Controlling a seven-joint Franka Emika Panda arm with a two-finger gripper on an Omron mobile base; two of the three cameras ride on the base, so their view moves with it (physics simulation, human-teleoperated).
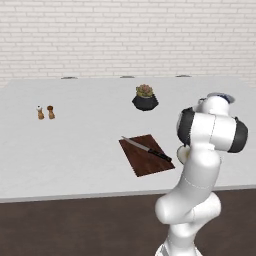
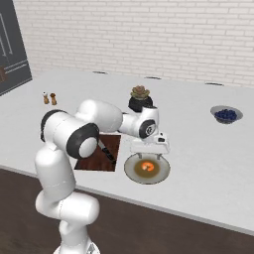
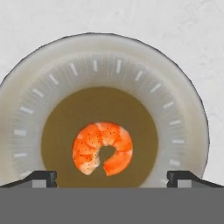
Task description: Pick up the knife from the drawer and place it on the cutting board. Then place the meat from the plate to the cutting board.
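Small, light, probably soft and a bit slick: the meat (image 3: 103, 148), a curled orange-pink piece with a pale hollow, lying in the tan centre of the plate (image 3: 183, 109), a little toward 6 o'clock in the hand view. Likely to squash or squirt sideways under a hard pinch, so best taken gently across the thick arc of the curl, the 2 fingers straddling it from 9 and 3 o'clock, not over the thin tail ends. Rim of the plate shallow, so little to block a straight descent.

Gripper (image 2: 149, 147) spread wide, nothing between the jaws, nothing touched; poised directly above the plate in the right base view. In the hand view, fingertips (image 3: 41, 178) at the bottom corners, well apart, the meat between and just beyond them.

Knife (image 1: 146, 148) already on the board (image 1: 150, 164), blade pointing toward 10 o'clock, handle toward 4 in the left base view. Plate just beside the board, at its 3 o'clock in the right base view.
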